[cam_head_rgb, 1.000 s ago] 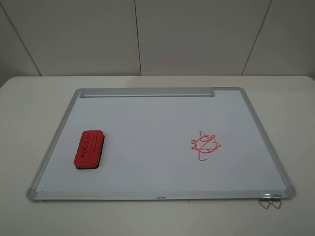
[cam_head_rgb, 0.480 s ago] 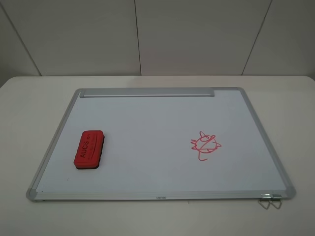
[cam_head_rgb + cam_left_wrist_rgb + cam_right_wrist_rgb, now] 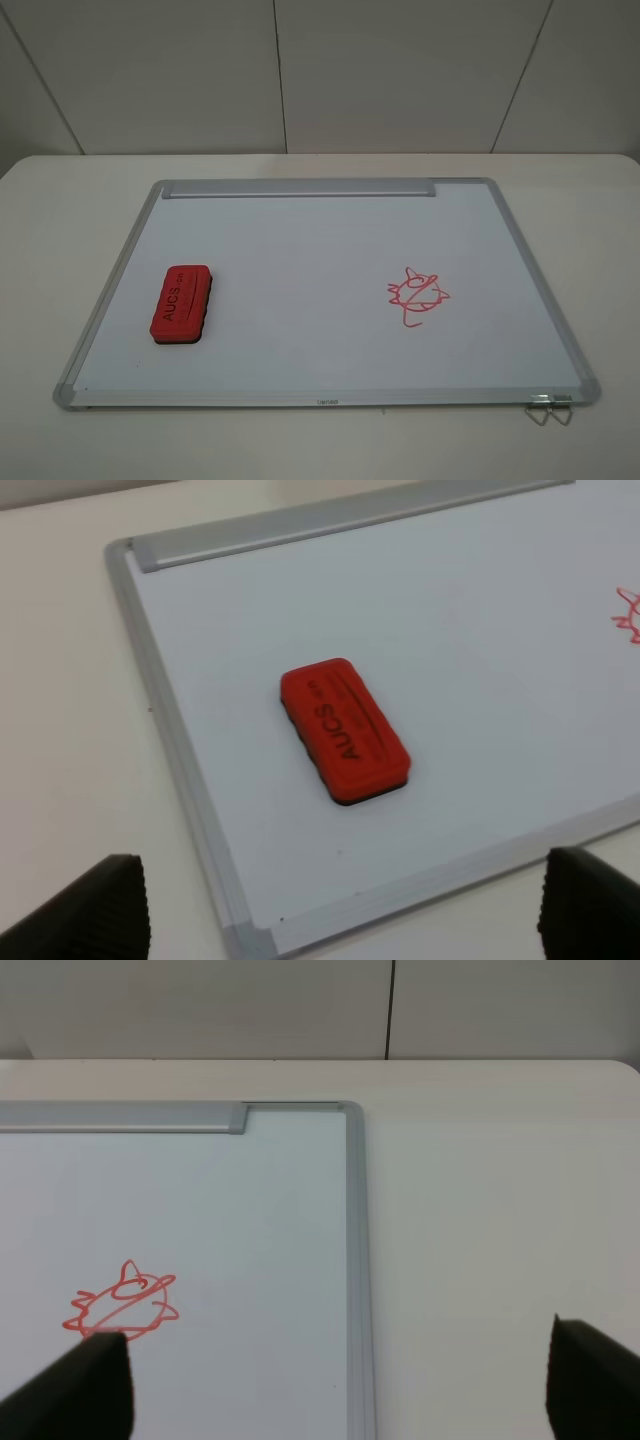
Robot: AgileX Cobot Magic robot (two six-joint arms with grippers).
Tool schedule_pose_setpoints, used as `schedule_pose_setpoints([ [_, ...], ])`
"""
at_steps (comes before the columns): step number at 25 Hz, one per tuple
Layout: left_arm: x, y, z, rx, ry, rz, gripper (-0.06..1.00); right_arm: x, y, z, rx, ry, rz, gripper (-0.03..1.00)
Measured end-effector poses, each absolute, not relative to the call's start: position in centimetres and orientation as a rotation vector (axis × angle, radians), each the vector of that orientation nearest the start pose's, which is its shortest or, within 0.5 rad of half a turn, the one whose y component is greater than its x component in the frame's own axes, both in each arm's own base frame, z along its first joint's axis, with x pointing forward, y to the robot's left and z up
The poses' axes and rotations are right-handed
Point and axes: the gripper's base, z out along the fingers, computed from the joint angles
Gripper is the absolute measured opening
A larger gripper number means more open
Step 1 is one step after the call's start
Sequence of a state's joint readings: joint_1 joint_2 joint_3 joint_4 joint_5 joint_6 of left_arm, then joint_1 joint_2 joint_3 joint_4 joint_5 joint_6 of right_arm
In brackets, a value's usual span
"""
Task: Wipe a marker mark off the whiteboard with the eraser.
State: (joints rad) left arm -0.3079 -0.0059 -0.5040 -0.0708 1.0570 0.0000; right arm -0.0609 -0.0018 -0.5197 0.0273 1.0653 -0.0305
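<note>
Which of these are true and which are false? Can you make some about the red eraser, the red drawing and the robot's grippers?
1. The red eraser lies on the whiteboard. True.
2. The red marker mark is right under the eraser. False: it is well apart, toward the right side of the board.
3. The left gripper is holding the eraser. False: its fingers are spread wide and clear of it.
4. The right gripper is open. True.
5. The grey tray strip runs along the board's far edge. True.
6. The eraser is blue. False: red with black lettering.
</note>
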Motion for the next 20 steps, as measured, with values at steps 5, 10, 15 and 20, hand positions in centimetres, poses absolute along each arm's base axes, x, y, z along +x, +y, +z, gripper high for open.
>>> schedule_pose_setpoints([
  [5,-0.69,-0.48,27.88,0.13,2.028,-0.163,0.77,-0.76,0.26,28.23,0.029,2.027,-0.025,0.71],
  [10,-0.63,-0.55,27.88,0.016,2.03,-0.092,0.77,-0.76,0.26,28.23,0.029,2.027,-0.025,0.71],
  [15,-0.62,-0.52,27.88,-0.001,2.03,-0.088,0.77,-0.76,0.26,28.23,0.029,2.027,-0.025,0.71],
  [20,-0.62,-0.2,27.86,-0.071,2.03,-0.082,0.77,-0.76,0.26,28.23,0.029,2.027,-0.025,0.71],
])
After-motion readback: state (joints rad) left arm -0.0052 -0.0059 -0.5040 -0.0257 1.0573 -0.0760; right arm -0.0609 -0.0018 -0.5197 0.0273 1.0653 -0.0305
